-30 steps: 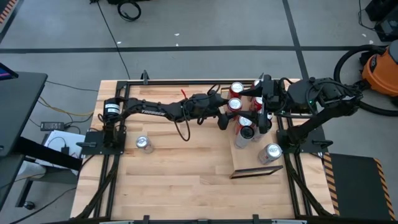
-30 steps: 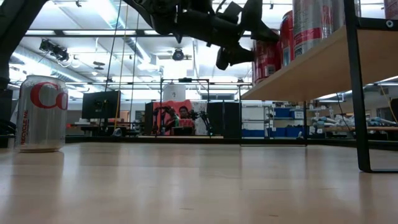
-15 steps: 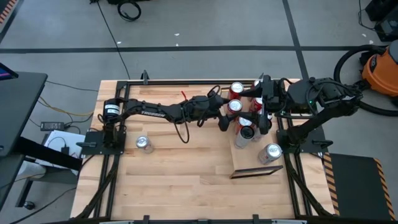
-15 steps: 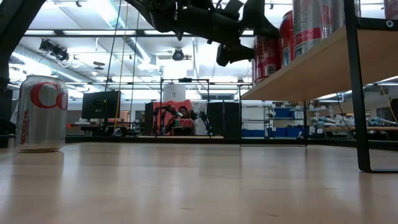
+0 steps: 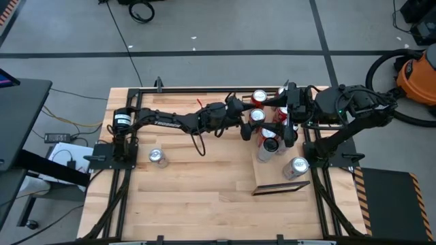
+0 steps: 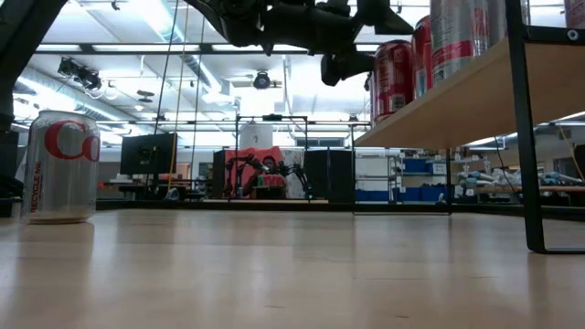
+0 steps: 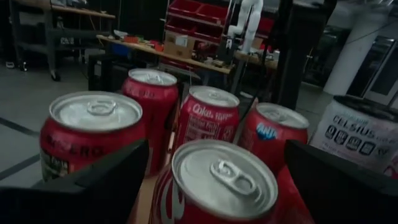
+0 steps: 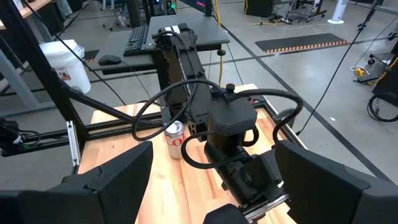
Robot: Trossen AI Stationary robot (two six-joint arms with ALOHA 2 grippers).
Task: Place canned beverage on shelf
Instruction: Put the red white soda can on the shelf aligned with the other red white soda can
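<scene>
Up on the shelf (image 6: pixel 457 105), a cluster of cans stands together, and this shelf serves as the landmark for everything else. Its light-wood board sits raised above the desk (image 5: pixel 204 190) on dark legs, toward the right arm's side of the desk.

Nearest the left tool (image 5: pixel 244 122) is a red can (image 7: pixel 217 186), upright on the shelf's edge, its silver lid and pull tab facing up. The left tool's fingers (image 7: pixel 93 186) stand wide apart on either side of this can, released and not pressing it; in the low view the tool (image 6: pixel 345 64) hangs just beside the shelf's outermost red can (image 6: pixel 393 78), close to it but apart. Behind that can, farther onto the shelf, stand four more red cans, and beside them a white can (image 7: pixel 360 134) with dark lettering.

Over the shelf's far side, the right tool (image 5: pixel 286 112) is poised above the cans, its fingers (image 8: pixel 106 180) spread apart with nothing between them.

Well away from the shelf, on the left arm's side of the desk, a silver can (image 5: pixel 157 157) with red lettering stands upright alone. Another silver can (image 5: pixel 297 167) rests at the shelf's near end, by its dark rim.
</scene>
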